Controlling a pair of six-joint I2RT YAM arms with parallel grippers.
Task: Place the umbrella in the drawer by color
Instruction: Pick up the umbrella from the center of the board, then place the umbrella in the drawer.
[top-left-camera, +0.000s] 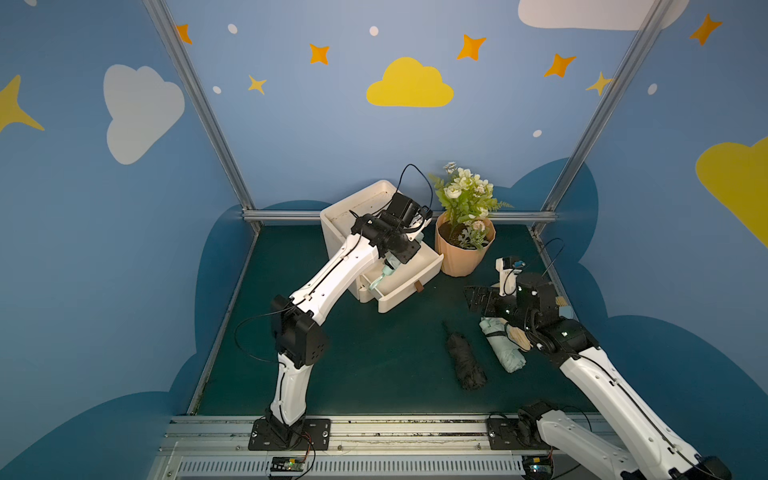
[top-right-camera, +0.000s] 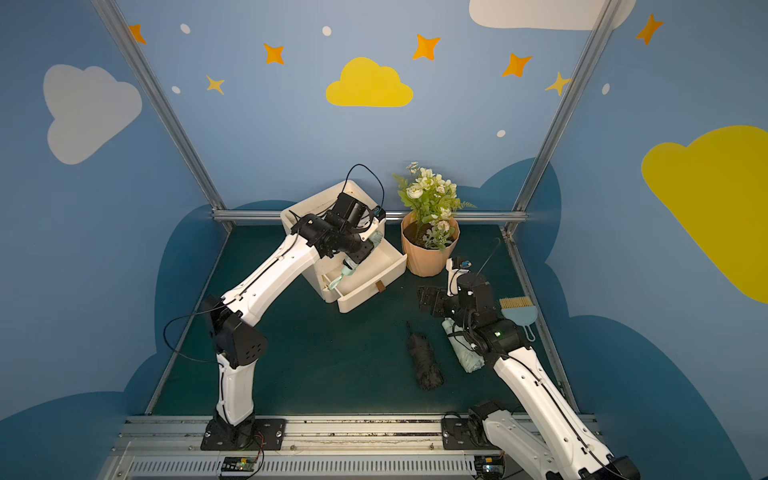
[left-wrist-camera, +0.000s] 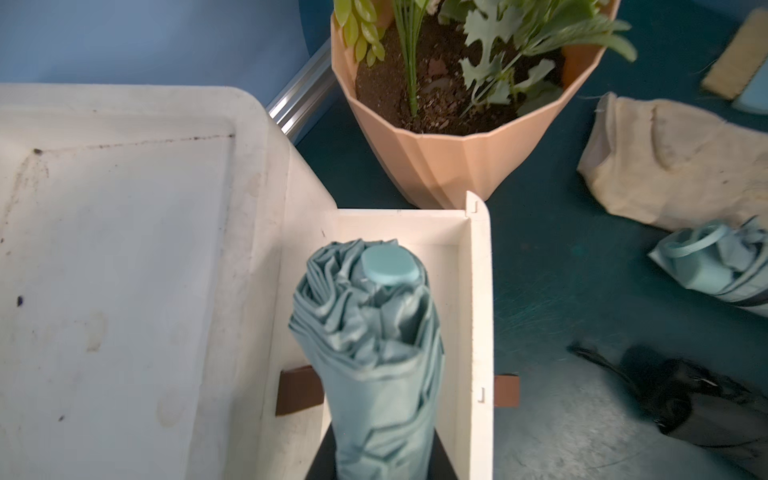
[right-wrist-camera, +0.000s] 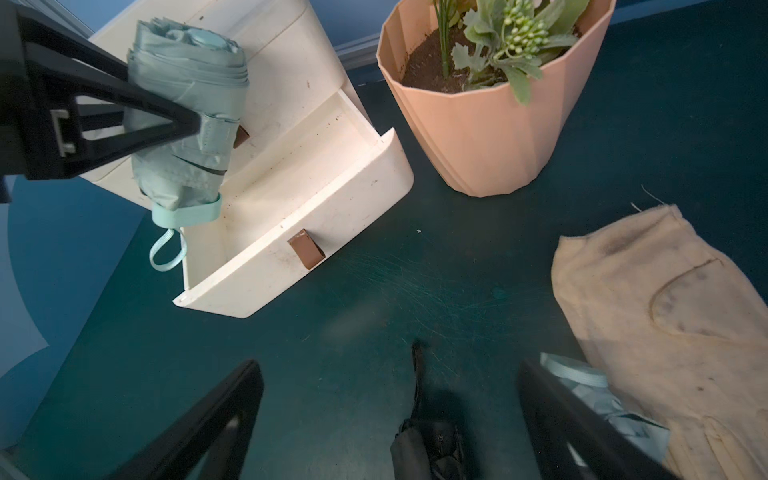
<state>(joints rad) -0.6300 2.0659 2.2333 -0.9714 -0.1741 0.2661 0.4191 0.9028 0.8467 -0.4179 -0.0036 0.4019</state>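
Mint umbrella (left-wrist-camera: 370, 353) hangs tilted over the open white drawer (right-wrist-camera: 270, 270), squeezed tight in the left tool (top-left-camera: 395, 255). Right tool (right-wrist-camera: 388, 370) is spread wide with nothing in it, near a black umbrella (top-left-camera: 465, 359) on the green counter (top-left-camera: 353, 374).

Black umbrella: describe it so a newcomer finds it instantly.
Start at the peach flower pot beside the white drawer unit at the back. Toward the near edge, two folded umbrellas lie side by side on the green mat. The black umbrella is the dark one nearer the middle; the mint umbrella beside it lies partly under the right arm.
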